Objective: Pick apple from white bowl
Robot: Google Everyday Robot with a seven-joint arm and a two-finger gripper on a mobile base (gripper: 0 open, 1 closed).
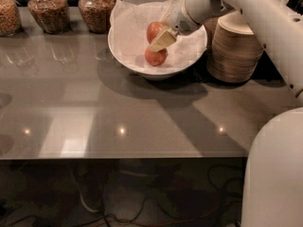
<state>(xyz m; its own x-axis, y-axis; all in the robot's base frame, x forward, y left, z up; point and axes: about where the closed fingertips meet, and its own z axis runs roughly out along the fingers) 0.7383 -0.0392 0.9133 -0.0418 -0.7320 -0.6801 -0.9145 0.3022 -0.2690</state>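
The white bowl (pixel 140 69) is wide, round and glossy, lined with crinkled thin paper (pixel 130 18). Inside it the gripper (pixel 158 37) is closing around the apple (pixel 152 29), which is red with a yellow blush; its flat beige finger (pixel 164 40) lies on the front of the fruit (the other finger is hidden). Just below lies another apple (pixel 155 57), rounder and duller. A ribbed stack of beige bowls (pixel 234 51) stands beside it on the smooth grey table (pixel 142 122). Glass jars (pixel 45 13) hold brown grains.
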